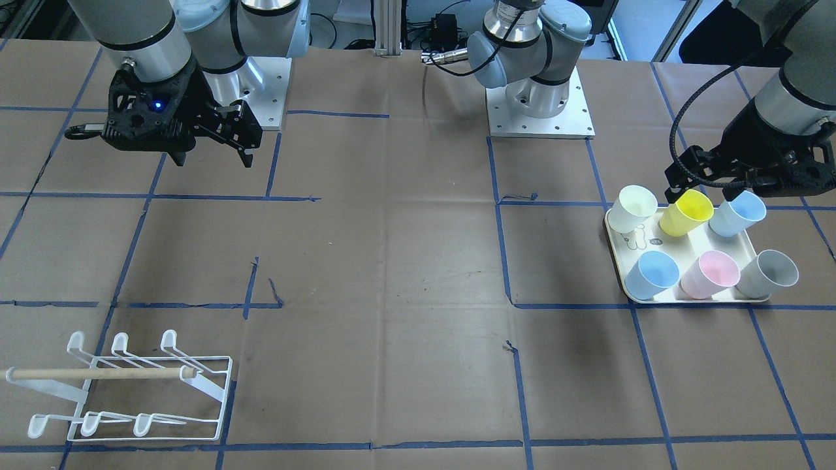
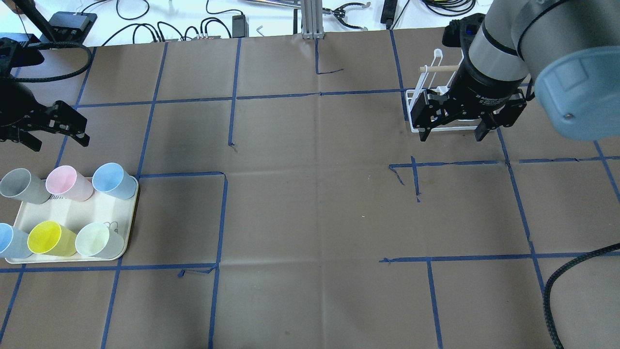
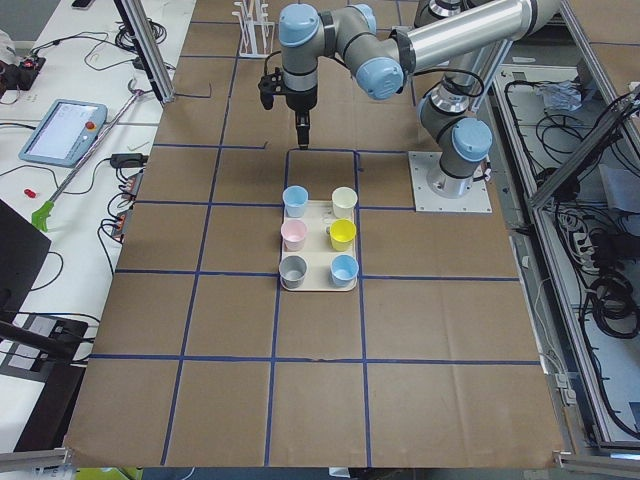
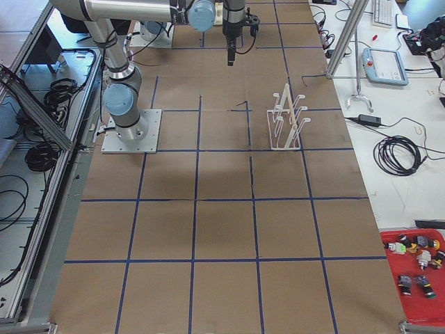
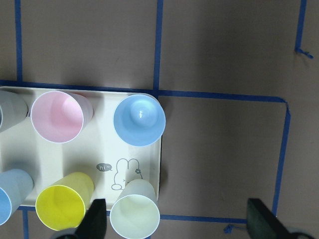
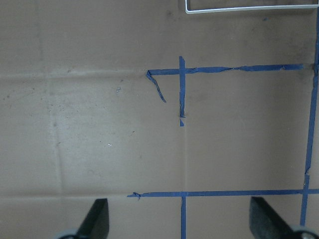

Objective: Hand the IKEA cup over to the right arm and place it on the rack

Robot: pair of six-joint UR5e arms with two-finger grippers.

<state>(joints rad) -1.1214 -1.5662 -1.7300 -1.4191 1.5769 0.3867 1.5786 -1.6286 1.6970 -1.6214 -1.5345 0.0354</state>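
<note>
Several plastic cups stand on a cream tray: grey, pink, blue, yellow and whitish. My left gripper is open and empty above the tray's far side; its wrist view shows the pink cup, blue cup and whitish cup below it. My right gripper is open and empty, hovering above the table on the near side of the white wire rack, which it partly hides overhead.
The table is brown paper with blue tape lines. The rack's wooden dowel runs along its top. The arm bases stand at the robot's side. Cables and a spare gripper lie beyond the far edge.
</note>
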